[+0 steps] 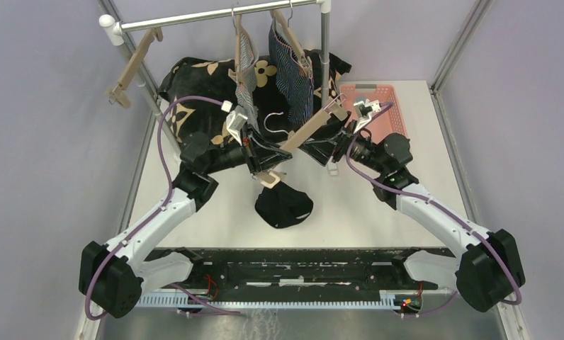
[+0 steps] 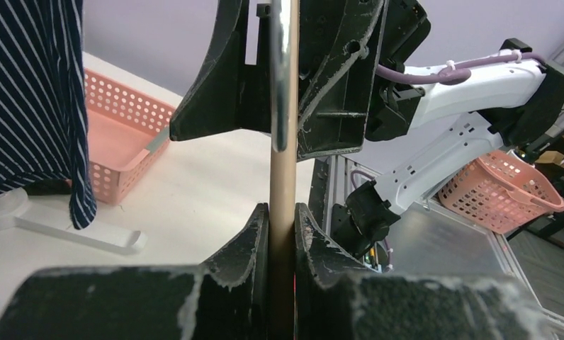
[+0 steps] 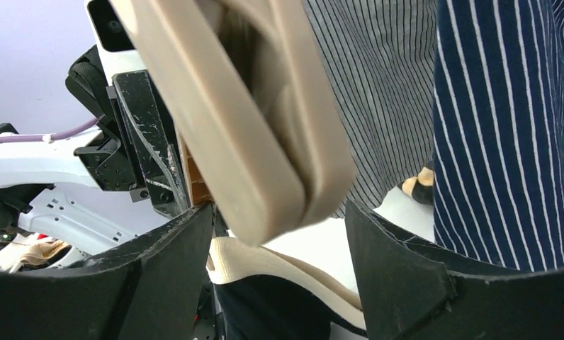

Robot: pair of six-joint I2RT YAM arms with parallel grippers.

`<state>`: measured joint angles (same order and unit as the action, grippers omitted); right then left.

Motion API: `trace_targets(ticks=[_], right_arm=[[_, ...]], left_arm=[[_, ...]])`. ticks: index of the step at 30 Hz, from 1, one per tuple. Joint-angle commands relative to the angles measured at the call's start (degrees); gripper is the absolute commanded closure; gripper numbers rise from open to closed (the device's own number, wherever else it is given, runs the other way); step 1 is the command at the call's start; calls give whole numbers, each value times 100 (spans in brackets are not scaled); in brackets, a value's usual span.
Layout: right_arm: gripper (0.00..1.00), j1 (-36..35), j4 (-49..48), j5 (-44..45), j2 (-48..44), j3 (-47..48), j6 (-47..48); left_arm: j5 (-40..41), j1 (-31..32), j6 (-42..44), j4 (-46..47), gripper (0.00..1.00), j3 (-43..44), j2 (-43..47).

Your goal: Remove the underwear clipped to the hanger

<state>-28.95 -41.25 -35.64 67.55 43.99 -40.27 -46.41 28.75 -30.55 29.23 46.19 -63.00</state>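
A detached wooden hanger (image 1: 304, 131) lies slanted between my two grippers. My left gripper (image 1: 261, 161) is shut on its bar (image 2: 283, 177); its fingers (image 2: 254, 234) press the bar from both sides. My right gripper (image 1: 339, 120) is open, its jaws wide on either side of the hanger's end clip (image 3: 265, 127) without touching it. The black underwear (image 1: 284, 205) with a cream waistband (image 3: 279, 265) lies below the hanger's lower clip; I cannot tell if it is clipped. The grey-white striped underwear (image 1: 245, 71) and the navy striped underwear (image 1: 291, 71) hang clipped on the rail.
A big black cloth with tan flowers (image 1: 194, 92) lies at the back. A pink basket (image 1: 378, 106) stands at the back right. An empty hanger (image 1: 134, 67) hangs at the rail's left. The rack post (image 1: 325, 49) and its white foot (image 2: 74, 234) stand near the grippers.
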Motion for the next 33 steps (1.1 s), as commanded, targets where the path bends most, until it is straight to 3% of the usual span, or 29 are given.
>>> trace_targets(ticks=[1,4,8,14,33], right_arm=[[23,-171,-310,-109,-597,41,152],[23,-177,-196,-113,-780,40,193],[23,-188,-155,-75,-887,23,214],[23,-198,-242,-21,-667,46,243],[23,-201,-527,185,-414,75,337]], left_arm=[[508,23,239,-354,97,280,76],[892,16,605,-906,97,391,225],[931,17,662,-928,97,397,189],[341,17,-119,243,97,72,-8],[171,209,-642,1019,97,-409,271]])
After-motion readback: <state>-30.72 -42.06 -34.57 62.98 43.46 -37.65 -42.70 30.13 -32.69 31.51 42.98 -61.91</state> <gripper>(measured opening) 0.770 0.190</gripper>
